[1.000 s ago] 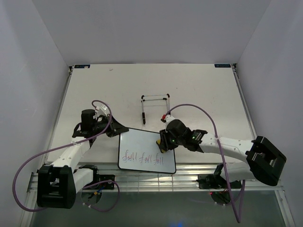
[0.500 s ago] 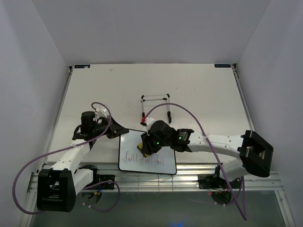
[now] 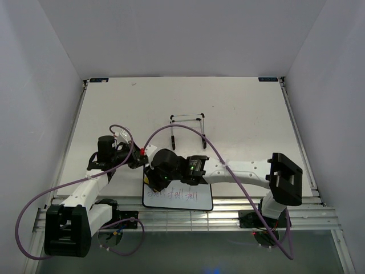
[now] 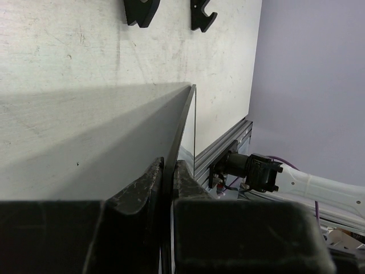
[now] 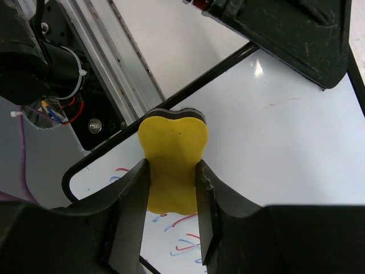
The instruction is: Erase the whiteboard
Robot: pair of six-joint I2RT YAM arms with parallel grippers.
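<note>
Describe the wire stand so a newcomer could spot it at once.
Look at the white table: just beyond the far edge of the whiteboard, near the table's middle, sits the wire stand. It is a thin bent-wire frame with black feet, open and see-through, unlike the solid framed board and the bulky arms beside it.

Wire stand (image 3: pixel 187 116), yellow eraser (image 5: pixel 173 154), pale surface (image 3: pixel 239 114)
The thin wire stand sits near the middle of the off-white surface, its two black feet (image 3: pixel 173 144) toward the near side. The eraser is dark-backed and pinched at the waist. An aluminium rail (image 3: pixel 171 220) runs along the near edge.
</note>
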